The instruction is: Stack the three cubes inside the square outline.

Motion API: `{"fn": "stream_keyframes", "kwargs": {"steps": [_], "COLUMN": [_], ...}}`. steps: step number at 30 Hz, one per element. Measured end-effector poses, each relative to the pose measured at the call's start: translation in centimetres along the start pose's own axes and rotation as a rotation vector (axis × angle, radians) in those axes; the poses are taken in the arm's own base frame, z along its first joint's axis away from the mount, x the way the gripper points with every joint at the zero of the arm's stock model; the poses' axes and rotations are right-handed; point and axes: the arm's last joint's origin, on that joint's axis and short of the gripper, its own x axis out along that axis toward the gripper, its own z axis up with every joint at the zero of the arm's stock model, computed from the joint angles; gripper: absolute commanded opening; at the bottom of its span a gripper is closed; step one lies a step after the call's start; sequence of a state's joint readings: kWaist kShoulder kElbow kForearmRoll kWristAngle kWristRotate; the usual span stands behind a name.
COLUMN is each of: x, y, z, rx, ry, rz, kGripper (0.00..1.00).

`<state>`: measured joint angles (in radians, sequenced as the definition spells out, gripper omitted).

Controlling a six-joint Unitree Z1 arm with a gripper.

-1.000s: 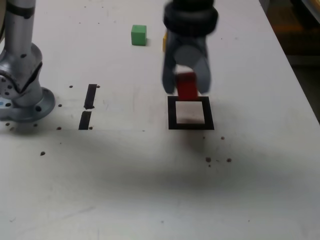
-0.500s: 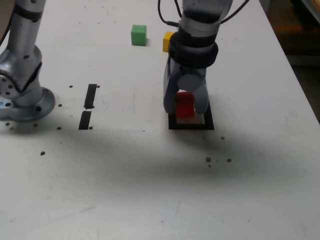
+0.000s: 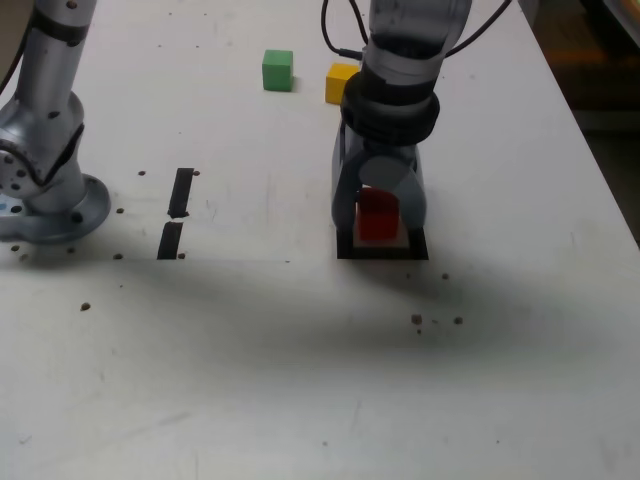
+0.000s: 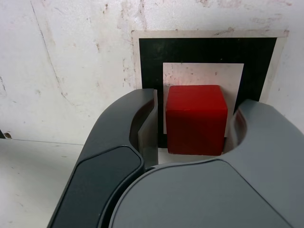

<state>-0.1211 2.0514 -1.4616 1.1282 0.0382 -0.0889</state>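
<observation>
Jaws (image 4: 194, 124) are standing apart around the red cube (image 4: 196, 121), lower centre; lifting crookedly risks dragging it.

Exterior view looks steeply down across the worktop (image 3: 230, 350) from well back; wrist view peers down close, both sharing the square outline (image 4: 190, 50)!

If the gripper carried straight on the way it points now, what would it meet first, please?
Most likely the tabletop at the black outline; the red cube sits between its fingers, though the remaining gap is hard to judge.
</observation>
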Motion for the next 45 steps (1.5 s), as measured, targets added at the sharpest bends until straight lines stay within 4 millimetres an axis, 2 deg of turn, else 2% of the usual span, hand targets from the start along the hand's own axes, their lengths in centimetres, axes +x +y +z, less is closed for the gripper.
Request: {"fn": "stream_keyframes", "kwargs": {"steps": [3,7,14,17,23,26,28,31,39,45], "x": [-0.6,-3.3,-8.4,-9.3,-5.4,-5.0,-4.6,-3.8,-1.1,-0.1], "y": [0.2,2.0,8.7,11.6,18.4,22.3,24.2,24.7,26.1,26.1], "z": [-0.6,-2.7,-7.9,-9.5,-8.1,-8.6,-8.9,-8.0,-6.3,-5.3], "rx": [0.011,0.035,0.050,0.048,0.074,0.077,0.097,0.166,0.206,0.225], "ry": [0.008,-0.034,-0.172,-0.192,-0.058,-0.049,-0.035,-0.009,0.044,0.054], "rz": [0.005,0.006,0.087,0.115,0.067,0.079,0.085,0.084,0.048,0.041], "kGripper": [1.00,1.00,1.00,1.00,1.00,0.99,0.99,0.99,0.91,0.78]}}
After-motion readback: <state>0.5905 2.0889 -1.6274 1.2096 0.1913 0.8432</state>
